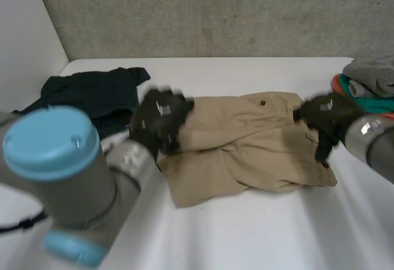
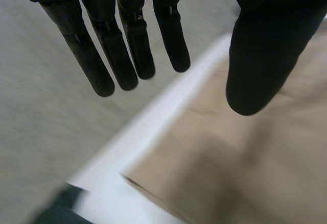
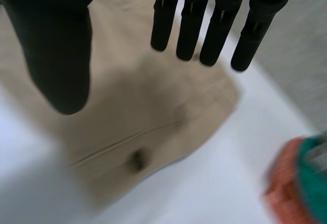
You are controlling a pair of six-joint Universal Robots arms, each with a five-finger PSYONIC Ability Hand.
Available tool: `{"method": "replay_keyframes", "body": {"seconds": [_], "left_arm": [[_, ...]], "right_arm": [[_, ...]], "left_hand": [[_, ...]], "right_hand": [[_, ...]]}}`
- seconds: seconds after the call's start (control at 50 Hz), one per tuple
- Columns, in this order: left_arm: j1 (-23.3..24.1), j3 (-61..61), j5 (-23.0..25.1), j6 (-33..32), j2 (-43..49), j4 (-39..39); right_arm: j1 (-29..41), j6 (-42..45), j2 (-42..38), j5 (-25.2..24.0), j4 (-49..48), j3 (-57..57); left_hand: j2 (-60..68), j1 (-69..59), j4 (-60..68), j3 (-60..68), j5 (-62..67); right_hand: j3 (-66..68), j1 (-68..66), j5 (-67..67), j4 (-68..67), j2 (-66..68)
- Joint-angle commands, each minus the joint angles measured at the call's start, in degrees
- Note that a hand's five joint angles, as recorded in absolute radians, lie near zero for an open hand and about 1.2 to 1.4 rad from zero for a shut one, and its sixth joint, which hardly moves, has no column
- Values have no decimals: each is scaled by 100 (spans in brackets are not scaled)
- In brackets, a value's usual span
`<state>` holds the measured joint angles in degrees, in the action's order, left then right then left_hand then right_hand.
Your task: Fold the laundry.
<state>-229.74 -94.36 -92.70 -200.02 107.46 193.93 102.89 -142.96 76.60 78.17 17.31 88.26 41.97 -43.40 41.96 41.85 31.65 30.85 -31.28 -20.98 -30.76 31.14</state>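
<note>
Tan shorts (image 1: 246, 144) lie folded in the middle of the white table (image 1: 246, 233). My left hand (image 1: 159, 121) hovers over their left edge, fingers (image 2: 125, 55) straight and spread, thumb apart, holding nothing; the tan cloth (image 2: 240, 163) lies below the thumb. My right hand (image 1: 326, 117) hangs over the shorts' right end, also open, with its fingers (image 3: 204, 25) straight above the tan cloth (image 3: 153, 117) and a dark button (image 3: 137, 160).
A dark garment (image 1: 92, 95) lies crumpled at the table's back left. A stack of folded clothes (image 1: 369, 85), grey over teal and orange, sits at the right edge, also seen in the right wrist view (image 3: 301, 183). A concrete wall rises behind the table.
</note>
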Motion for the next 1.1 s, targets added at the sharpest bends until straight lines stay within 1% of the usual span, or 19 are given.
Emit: {"method": "replay_keyframes", "body": {"seconds": [0.02,0.08,0.16,0.22,0.24,0.3,0.36,0.46,0.54,0.6,0.66,0.74,0.8,0.82,0.84,0.88,0.9,1.02,1.1], "left_arm": [[316,-575,497,788,-85,-733],[281,-531,744,1149,-24,-918],[272,-382,779,1193,397,-936],[281,-119,735,1193,732,-927],[263,12,744,1193,863,-910],[254,224,736,1193,1109,-883],[246,514,525,1185,1426,-752],[246,1006,-124,1097,1856,-471],[246,1375,-371,747,2207,-312],[237,1560,-390,447,2384,-303],[211,1718,-381,139,2490,-286],[202,1894,-381,-19,2657,-119],[210,1930,-372,-46,2710,83],[202,1930,-372,-46,2718,144],[202,1938,-372,-55,2719,293],[202,1939,-372,-63,2719,461],[202,1930,-389,-72,2701,627],[70,1903,-434,-81,2438,760],[-79,1711,-442,-125,1464,489]], "right_arm": [[-462,233,259,-671,352,1008],[-770,286,259,-847,300,1263],[-885,260,189,-1154,-42,1395],[-885,233,4,-1269,-551,1422],[-885,225,-153,-1260,-840,1422],[-893,189,-391,-1251,-1308,1431],[-893,189,-620,-1234,-1765,1431],[-858,189,-936,-1251,-2310,1326],[-745,198,-1190,-1243,-2477,1159],[-648,198,-1393,-1225,-2557,992],[-568,198,-1560,-1216,-2671,842],[-524,198,-1701,-1207,-2908,728],[-445,198,-1736,-1199,-3136,675],[-419,198,-1745,-1164,-3241,666],[-401,207,-1745,-1137,-3295,657],[-375,216,-1728,-1059,-3356,648],[-340,207,-1667,-954,-3391,640],[-296,207,-1447,-575,-3304,552],[-287,207,-534,-443,-2883,473]], "left_hand": [[1601,-1459,1603,1613,1634],[1467,-1325,1469,1479,1500],[1014,-871,1016,1026,1046],[240,-98,242,252,273],[-61,203,-59,-49,-29],[-131,274,-129,-119,-99],[-232,374,-230,-220,-199],[-501,643,-499,-489,-469],[-853,996,-852,-841,-821],[-855,997,-853,-843,-822],[-855,997,-853,-843,-822],[-687,830,-685,-675,-655],[202,-60,204,214,235],[571,-429,573,583,604],[1841,-1698,1843,1853,1873],[3009,-2866,3011,3021,3041],[3795,-3652,3797,3807,3827],[3803,-3660,3804,3815,3835],[3803,-3660,3804,3815,3835]], "right_hand": [[1606,-1563,-1593,-1615,1577],[2045,-2002,-2032,-2053,2015],[2029,-1986,-2016,-2037,1999],[1526,-1483,-1513,-1534,1496],[957,-914,-944,-966,928],[-358,401,371,349,-387],[-595,638,608,587,-625],[-747,790,760,739,-777],[-747,790,760,739,-777],[-680,723,693,671,-709],[-345,388,358,337,-375],[798,-755,-785,-807,769],[2528,-2485,-2515,-2537,2499],[3549,-3506,-3536,-3557,3519],[4142,-4099,-4129,-4150,4112],[4912,-4869,-4899,-4921,4883],[4915,-4872,-4902,-4924,4886],[4915,-4872,-4902,-4924,4886],[4915,-4872,-4902,-4924,4886]]}}
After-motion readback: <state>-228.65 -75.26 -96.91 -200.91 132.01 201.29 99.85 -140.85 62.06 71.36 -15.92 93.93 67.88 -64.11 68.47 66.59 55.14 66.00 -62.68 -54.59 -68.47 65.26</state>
